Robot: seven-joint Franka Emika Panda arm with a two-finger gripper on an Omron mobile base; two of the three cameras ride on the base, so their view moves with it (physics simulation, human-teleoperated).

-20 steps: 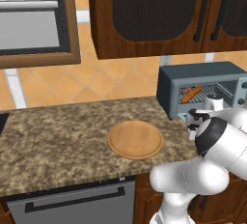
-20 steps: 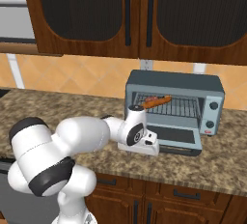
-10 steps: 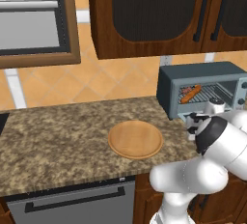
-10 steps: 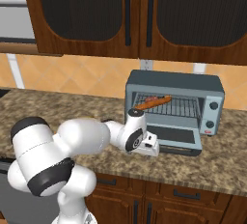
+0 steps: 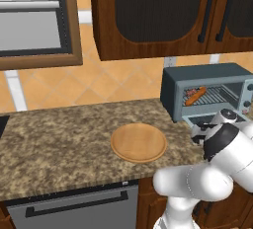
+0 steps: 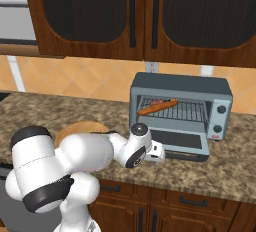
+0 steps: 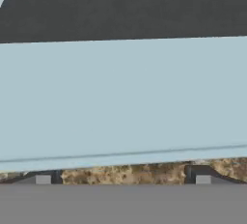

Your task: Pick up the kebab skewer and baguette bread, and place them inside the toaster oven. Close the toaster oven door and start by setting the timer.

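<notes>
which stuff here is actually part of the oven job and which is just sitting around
Job: baguette bread and kebab skewer on the rack, toaster oven, toaster oven door folded down, gripper open beside it.
Lying about: wooden board, upper cabinets.

My kitchen is lit evenly and brightly, flat rendered light without glare. Soft shade sits under the cabinets (image 6: 135,16) at twelve o'clock. My hand view is blocky, blurred up close.
</notes>
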